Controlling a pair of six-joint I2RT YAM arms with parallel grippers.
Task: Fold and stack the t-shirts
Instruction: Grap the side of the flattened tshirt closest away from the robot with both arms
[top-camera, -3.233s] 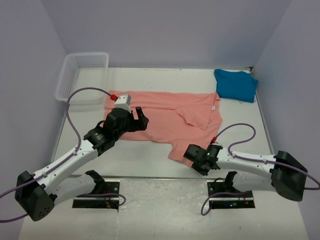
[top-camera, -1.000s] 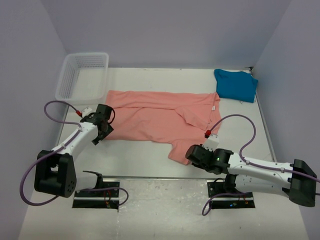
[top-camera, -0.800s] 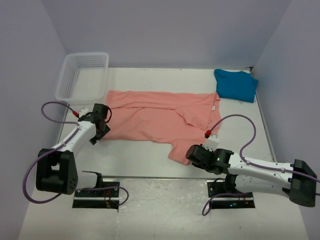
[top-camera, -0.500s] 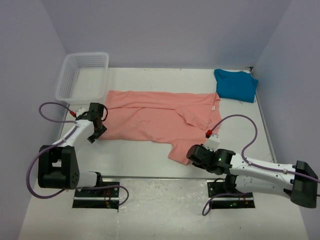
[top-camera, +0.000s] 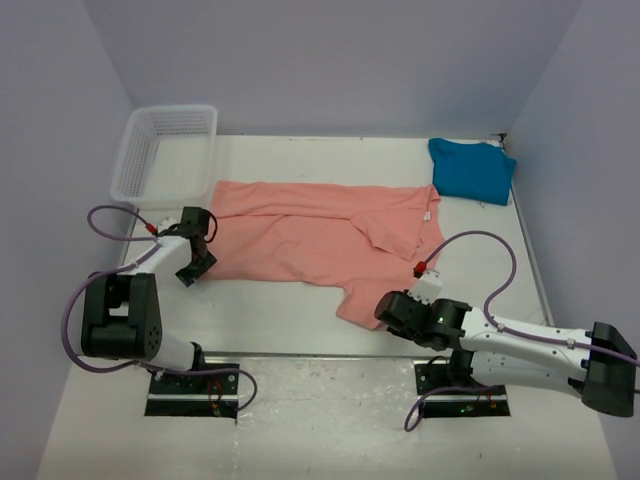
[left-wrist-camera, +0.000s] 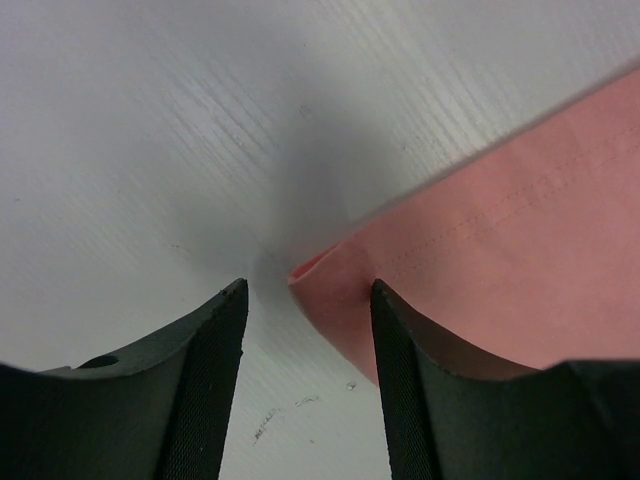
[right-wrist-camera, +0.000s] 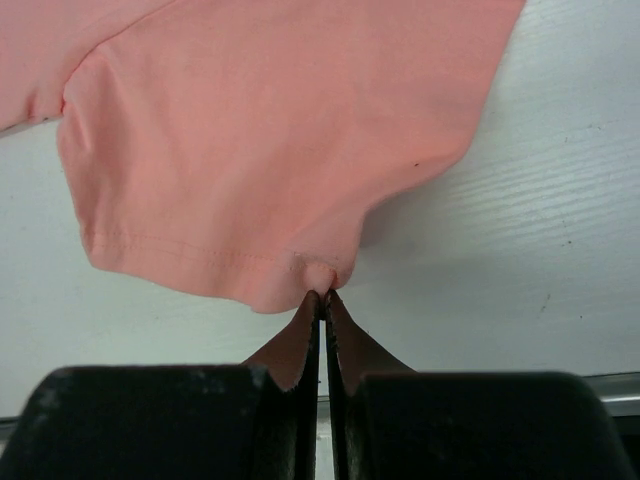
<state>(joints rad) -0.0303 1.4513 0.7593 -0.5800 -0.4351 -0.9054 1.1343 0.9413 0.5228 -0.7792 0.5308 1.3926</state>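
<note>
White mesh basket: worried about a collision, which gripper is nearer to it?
Left. The left gripper is open at a corner of the salmon-pink t-shirt, just in front of the basket; the right gripper pinches its sleeve hem, far to the right.

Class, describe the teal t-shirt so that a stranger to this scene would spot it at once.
Start at the white table and go to its far right corner. There the teal-blue t-shirt lies as a small compact bundle. Unlike the salmon-pink t-shirt spread wide across the middle, it is blue and far smaller in outline.

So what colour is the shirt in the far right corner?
The shirt is teal-blue, clearest in the top external view.
</note>
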